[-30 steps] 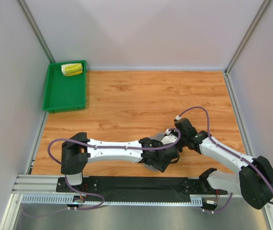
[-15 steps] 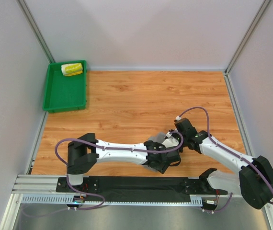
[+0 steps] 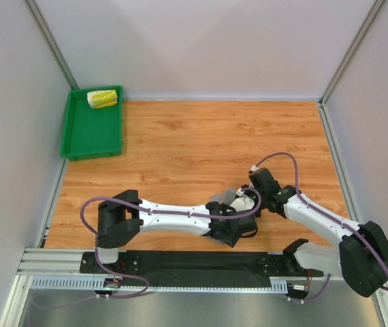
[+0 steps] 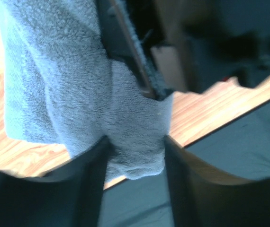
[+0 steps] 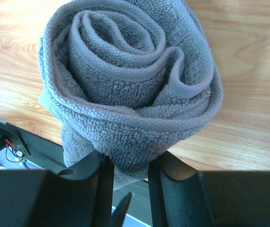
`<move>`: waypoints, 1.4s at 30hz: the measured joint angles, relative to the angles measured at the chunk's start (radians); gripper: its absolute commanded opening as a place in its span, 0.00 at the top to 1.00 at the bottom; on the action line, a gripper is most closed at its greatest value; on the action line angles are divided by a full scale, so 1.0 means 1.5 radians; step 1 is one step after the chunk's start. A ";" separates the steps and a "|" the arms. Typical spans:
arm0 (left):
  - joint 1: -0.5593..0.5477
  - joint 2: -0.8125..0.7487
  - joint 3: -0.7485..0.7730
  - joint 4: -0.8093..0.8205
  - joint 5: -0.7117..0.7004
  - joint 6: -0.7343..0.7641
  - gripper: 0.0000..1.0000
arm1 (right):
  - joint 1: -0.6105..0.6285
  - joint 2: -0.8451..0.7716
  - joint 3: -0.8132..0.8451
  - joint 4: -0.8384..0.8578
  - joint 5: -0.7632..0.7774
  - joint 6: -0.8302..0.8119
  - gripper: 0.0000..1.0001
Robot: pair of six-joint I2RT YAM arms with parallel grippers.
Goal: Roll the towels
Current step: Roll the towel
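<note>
Grey towel [image 3: 229,197] sits at lower centre of the top view, where left arm [image 3: 173,214] and right arm [image 3: 316,218] meet. Small towel [image 3: 102,99] lies rolled in tray [image 3: 88,136], upper left. Likely the right arm holds the grey roll so it cannot unwind.

Left wrist view: left claw [image 4: 136,146] is still open, closing around a fold of towel at lower centre.

Right wrist view: the spiral end faces the camera, upper centre. Right claw [image 5: 129,179] is nearly closed, gripping the roll's bottom edge.
</note>
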 measured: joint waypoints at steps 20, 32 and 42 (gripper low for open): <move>0.112 -0.110 -0.125 0.132 0.190 0.114 1.00 | 0.006 -0.004 0.073 -0.117 0.054 -0.057 0.15; 0.364 -0.126 -0.173 0.151 0.489 0.127 1.00 | -0.014 -0.015 0.190 -0.194 0.079 -0.115 0.12; 0.505 -0.097 -0.210 0.192 0.708 0.112 1.00 | -0.020 -0.027 0.174 -0.133 0.002 -0.113 0.12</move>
